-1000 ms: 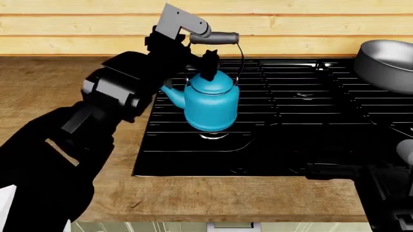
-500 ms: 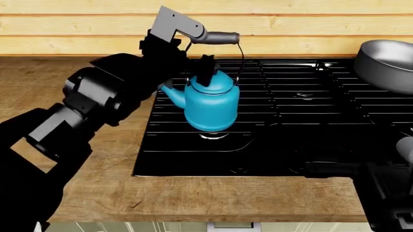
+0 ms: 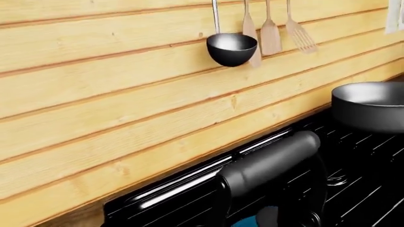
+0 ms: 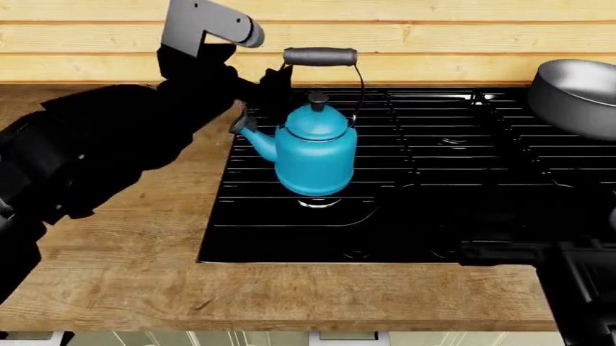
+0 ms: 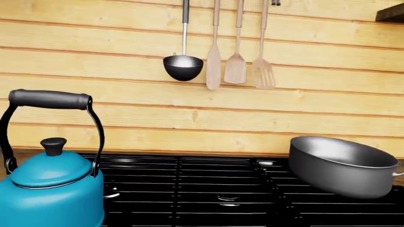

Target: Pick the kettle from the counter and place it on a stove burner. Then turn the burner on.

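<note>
Left gripper (image 4: 252, 85) is hanging beside the dark grey handle bar (image 4: 319, 55), apparently open. Glossy turquoise kettle (image 4: 313, 151) is sitting upright on the front-left round burner (image 4: 319, 202). Reaching for the burner's knob, probably along the black cooktop's (image 4: 462, 216) front, should avoid nudging the kettle.

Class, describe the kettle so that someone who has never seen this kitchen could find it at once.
Start at the glossy black cooktop set into the wooden counter below the plank wall. On its front left burner stands the kettle. It is small and turquoise, with a curved spout, a black lid knob and a tall wire handle topped by a dark bar, unlike the grey steel pot at the far right.
</note>
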You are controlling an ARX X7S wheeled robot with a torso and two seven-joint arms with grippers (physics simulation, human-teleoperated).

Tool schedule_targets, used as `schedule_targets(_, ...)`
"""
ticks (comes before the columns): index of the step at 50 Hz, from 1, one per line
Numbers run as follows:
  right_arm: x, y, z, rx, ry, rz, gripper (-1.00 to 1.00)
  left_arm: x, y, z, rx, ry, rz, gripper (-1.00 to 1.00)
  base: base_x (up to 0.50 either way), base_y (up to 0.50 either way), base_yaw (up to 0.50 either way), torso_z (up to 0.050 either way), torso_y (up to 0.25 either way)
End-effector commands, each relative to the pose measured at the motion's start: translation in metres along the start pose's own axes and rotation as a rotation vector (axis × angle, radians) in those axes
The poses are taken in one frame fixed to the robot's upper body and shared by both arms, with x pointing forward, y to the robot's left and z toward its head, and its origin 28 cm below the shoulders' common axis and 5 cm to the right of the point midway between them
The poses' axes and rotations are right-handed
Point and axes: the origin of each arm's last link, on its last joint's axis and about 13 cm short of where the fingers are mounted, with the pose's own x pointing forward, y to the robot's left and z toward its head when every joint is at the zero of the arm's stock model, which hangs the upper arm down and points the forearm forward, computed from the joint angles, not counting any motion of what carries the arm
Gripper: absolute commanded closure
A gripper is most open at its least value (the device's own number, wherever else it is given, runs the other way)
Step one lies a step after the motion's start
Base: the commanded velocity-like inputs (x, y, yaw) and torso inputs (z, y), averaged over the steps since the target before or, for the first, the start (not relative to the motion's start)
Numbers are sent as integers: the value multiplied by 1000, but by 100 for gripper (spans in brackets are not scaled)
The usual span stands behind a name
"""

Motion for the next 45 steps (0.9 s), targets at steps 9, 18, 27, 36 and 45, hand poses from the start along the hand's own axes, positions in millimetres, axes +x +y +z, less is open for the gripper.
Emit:
schedule_targets(9,-3,1,6,-9,-17,14,-100,-103,-17,-2,-12,-118,83,-100,0,0,0,0,0)
schedule_targets(18,-8,3,8,-29,-10,14,-100,-150,-39,-9,-14,-193,97,-100,0,0,0,0,0)
schedule_targets(27,-21,11,3,-70,53,177,-100,-175,-50,-41,-72,-227,196,-100,0,0,0,0,0)
schedule_targets(36,-22,22,12,53,207,217,-100,-184,-44,-54,-102,-258,273,-100,0,0,0,0,0)
schedule_targets(45,-18,30,-2,102,324,219,-100,-189,-40,-59,-104,-257,296,-100,0,0,0,0,0)
